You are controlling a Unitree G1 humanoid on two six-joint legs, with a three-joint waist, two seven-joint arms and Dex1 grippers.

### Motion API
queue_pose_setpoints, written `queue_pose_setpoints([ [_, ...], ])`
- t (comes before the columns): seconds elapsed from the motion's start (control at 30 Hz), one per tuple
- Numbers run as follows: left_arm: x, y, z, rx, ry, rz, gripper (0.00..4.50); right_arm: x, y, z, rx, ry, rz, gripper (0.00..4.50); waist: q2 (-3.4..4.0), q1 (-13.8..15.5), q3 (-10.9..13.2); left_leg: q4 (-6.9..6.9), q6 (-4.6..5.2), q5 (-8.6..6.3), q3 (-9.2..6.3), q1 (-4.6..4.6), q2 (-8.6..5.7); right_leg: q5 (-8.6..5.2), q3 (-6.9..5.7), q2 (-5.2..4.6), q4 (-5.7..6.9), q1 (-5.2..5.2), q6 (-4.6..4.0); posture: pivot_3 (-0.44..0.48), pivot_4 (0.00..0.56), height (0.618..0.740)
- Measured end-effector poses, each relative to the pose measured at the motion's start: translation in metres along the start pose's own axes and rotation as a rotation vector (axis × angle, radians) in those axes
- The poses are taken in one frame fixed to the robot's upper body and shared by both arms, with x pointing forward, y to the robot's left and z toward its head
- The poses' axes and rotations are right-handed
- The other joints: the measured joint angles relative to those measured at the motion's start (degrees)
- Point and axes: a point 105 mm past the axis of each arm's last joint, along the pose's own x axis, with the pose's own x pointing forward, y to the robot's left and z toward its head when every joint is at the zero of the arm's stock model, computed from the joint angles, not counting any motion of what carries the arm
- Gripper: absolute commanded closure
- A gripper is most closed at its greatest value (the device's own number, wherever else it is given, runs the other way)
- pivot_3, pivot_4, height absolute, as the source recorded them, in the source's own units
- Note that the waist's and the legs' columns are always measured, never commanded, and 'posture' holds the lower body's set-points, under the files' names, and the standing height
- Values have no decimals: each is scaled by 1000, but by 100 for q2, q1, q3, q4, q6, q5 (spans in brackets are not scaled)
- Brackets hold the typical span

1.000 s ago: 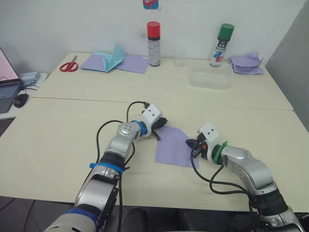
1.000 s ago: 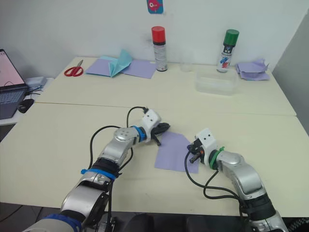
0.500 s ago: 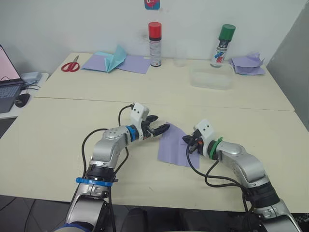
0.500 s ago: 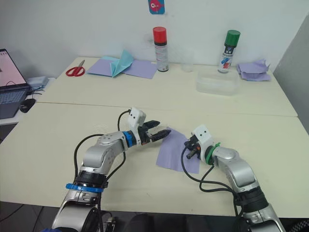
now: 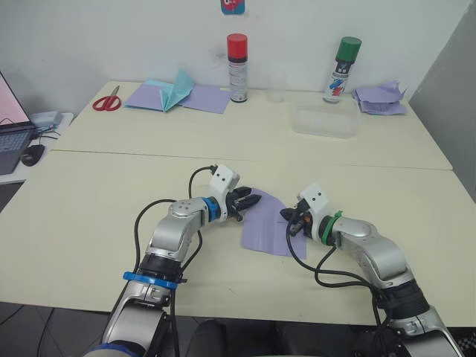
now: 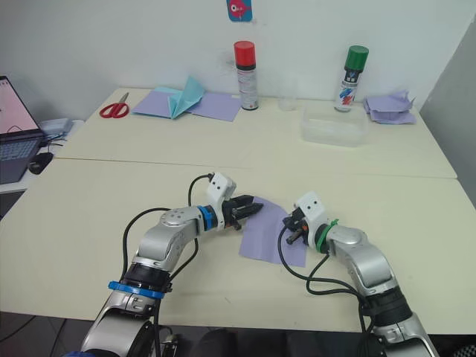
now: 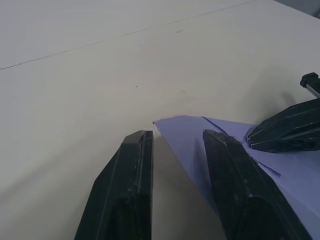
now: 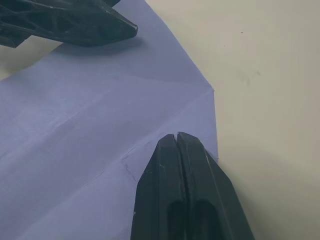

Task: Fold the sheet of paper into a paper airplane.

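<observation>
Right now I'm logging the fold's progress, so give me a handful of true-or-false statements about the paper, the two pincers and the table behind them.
1. The sheet of paper lies on the table between the two pincers. True.
2. The left pincer has its fingers shut. False: they stand apart, astride the sheet's pointed corner.
3. The right pincer has its fingers closed together over the sheet. True.
4. The scissors lie beside the green-capped spray can. False: they lie at the far left, and the can stands far to the right.
5. The sheet is already a narrow winged airplane. False: it lies mostly flat, with crease lines and one folded corner.
</observation>
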Motion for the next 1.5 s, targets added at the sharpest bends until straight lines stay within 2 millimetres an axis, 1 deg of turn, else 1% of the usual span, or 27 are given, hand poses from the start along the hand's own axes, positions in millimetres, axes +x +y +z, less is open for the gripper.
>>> queue_pose_setpoints([
  [0.07, 1, -6, 0, 49, 9, -32, 4064, 0, 0, 0, -3, -1, -3, 4500, 0, -1, 0, -1, 0, 0, 0, 0, 0, 0, 1, 0, -1, 0, 0, 0, 150, 740],
  [0.3, 5, -28, -18, 199, 79, -126, 4064, 2, 2, 1, -3, -7, -6, 4500, 1, -6, 1, -2, 0, 0, 5, 3, 0, 0, 1, 0, -3, 0, 0, 0, 150, 740],
  [0.57, 5, -32, -20, 356, 102, -141, 4064, 1, 2, 0, -2, -9, -7, 4500, 1, -6, 1, -4, 1, -1, 5, 2, 0, 0, 5, 0, -5, 0, 0, 0, 150, 740],
  [0.87, 6, -35, -27, 370, 130, -171, 4064, 1, 2, 0, -2, -9, -7, 4500, 1, -6, 0, -5, 2, -1, 4, 2, -1, 0, 3, 0, -6, 0, 0, 0, 150, 740],
  [1.3, 9, -34, -27, 414, 137, -217, 4064, -2, 0, 1, 12, -6, -15, 4500, 1, 16, 0, -5, 2, -1, 1, 1, -6, 0, 3, 0, -9, 6, 0, 0, 150, 740],
  [1.43, 10, -34, -26, 425, 134, -221, 4064, -2, 2, 5, 41, -33, 3, 4500, 2, 18, 1, -4, 2, -1, 2, -1, -6, 0, 3, 0, -10, 5, 1, 0, 150, 740],
  [1.5, 10, -34, -26, 428, 134, -222, 4064, -1, 3, 15, 73, -82, 18, 4500, 5, 18, 4, -4, 2, -1, 3, -2, -7, 0, 3, 0, -10, 4, 1, 0, 150, 740],
])
